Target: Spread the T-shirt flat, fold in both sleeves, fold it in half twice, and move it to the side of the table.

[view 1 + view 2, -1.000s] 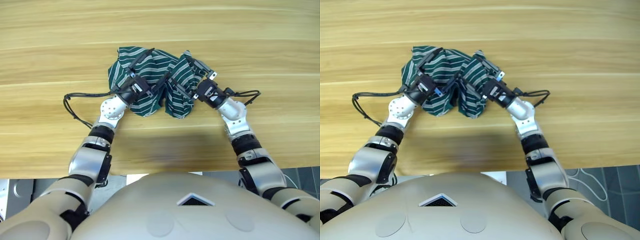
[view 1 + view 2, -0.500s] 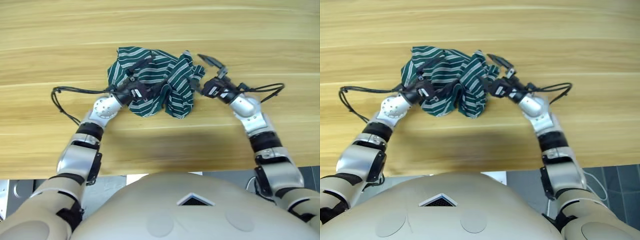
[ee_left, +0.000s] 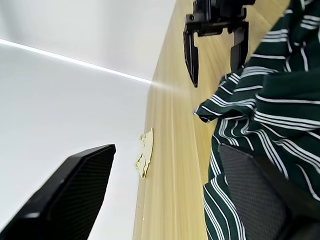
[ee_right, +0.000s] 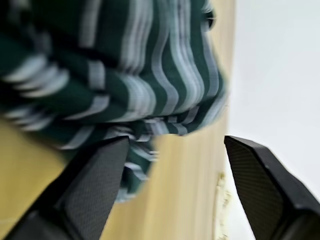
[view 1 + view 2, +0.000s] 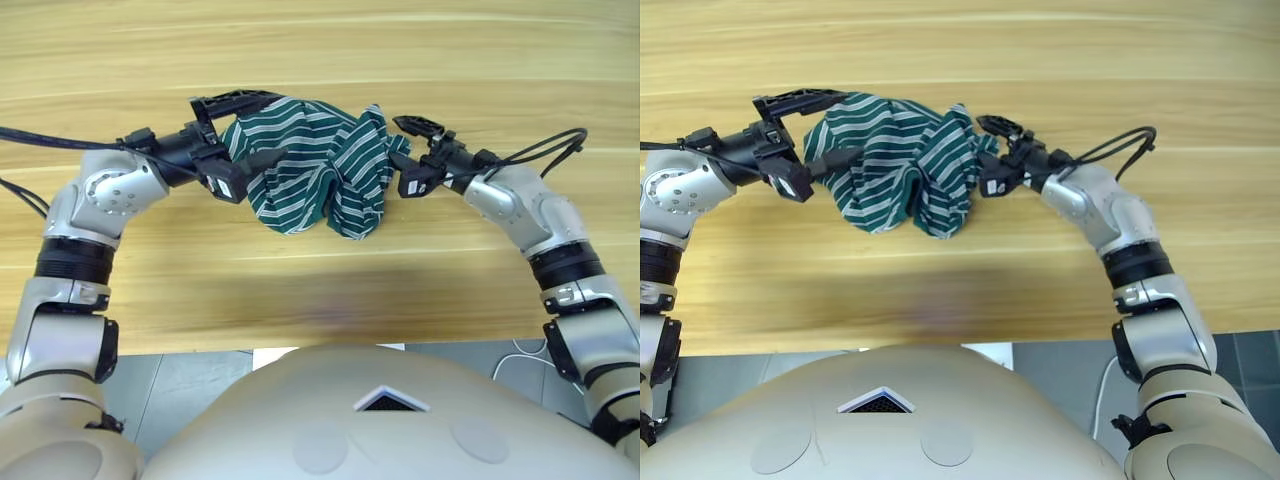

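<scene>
The green T-shirt with white stripes [image 5: 315,165] lies crumpled in a heap on the wooden table [image 5: 320,50]. My left gripper [image 5: 272,125] is at the heap's left side, open wide. One of its fingers [image 3: 70,190] is clear of the cloth and the other finger [image 3: 255,185] lies against the shirt's folds [image 3: 270,100]. At the heap's right side my right gripper [image 5: 403,147] is open, its fingers [image 4: 90,190] spread, with the striped cloth [image 4: 100,60] just ahead of them. It also appears farther off, open, as the right gripper [image 3: 215,45] in the left wrist view.
Bare wood stretches all around the heap, far side and both sides. The table's near edge [image 5: 300,348] runs just in front of me. Black cables [image 5: 545,150] loop off both wrists above the table. A small pale mark [image 3: 142,157] sits on the tabletop.
Both grippers were down on the heap from the near side; they have swung outward to its left and right. The heap lies almost as it did before.
</scene>
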